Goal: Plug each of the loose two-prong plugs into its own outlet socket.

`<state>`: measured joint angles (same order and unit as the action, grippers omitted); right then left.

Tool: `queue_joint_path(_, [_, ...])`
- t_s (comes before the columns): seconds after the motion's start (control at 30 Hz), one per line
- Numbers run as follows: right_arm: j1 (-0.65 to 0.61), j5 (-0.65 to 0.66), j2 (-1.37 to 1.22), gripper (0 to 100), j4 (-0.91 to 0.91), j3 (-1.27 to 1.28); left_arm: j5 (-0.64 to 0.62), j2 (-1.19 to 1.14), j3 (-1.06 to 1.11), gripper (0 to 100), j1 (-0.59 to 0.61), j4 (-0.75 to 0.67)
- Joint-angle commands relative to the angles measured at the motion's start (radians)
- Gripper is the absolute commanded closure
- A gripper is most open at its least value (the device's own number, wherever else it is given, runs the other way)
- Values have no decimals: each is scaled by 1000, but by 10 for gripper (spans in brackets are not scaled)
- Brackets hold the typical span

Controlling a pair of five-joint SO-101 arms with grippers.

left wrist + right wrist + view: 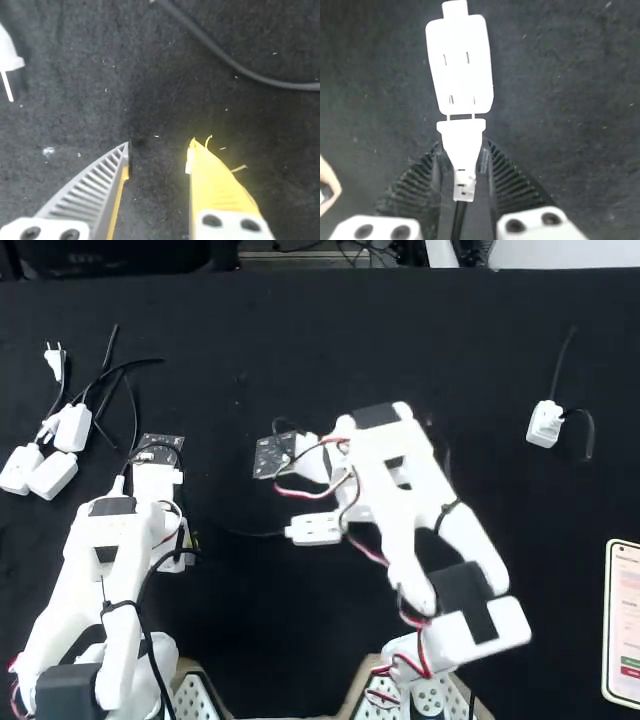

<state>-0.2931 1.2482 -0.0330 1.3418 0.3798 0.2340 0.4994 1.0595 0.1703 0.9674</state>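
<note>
A white outlet strip [460, 65] lies flat on the black cloth, also seen mid-table as the outlet strip [315, 530]. A white two-prong plug [461, 135] with a black cord meets the strip's near end, and a thin stretch of its prongs shows in the gap between them. My right gripper [462, 147] is shut on this plug, its black fingers [432, 170] against both sides. My left gripper [159, 149] hangs open just above bare cloth, with nothing between its grey and yellow fingers. Another loose white plug [7, 70] lies off to its side.
Several white adapters [50, 445] and a small plug [52, 358] with black cords lie at the far left. One more white adapter [545, 423] sits at the right. A phone [625, 620] rests at the right edge. A black cable [225, 57] runs past the left gripper.
</note>
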Motion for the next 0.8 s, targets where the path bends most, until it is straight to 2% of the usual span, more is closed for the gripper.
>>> queue_joint_path(0.0, [-49, -43, 133, 988, -21, 33, 5, 26, -5, 809, 7, -6])
queue_joint_path(0.27, [-55, -175, 427, 988, -29, 286, 5, 26, -5, 809, 7, -6])
queue_joint_path(0.37, [-40, -175, 483, 988, -46, 417, 5, 26, -5, 809, 7, -8])
queue_joint_path(0.6, [158, -176, 512, 988, -290, 607, 5, 26, -5, 809, 7, -9])
queue_joint_path(0.77, [172, -176, 512, 981, -396, 711, 6, 26, -5, 809, 7, -11])
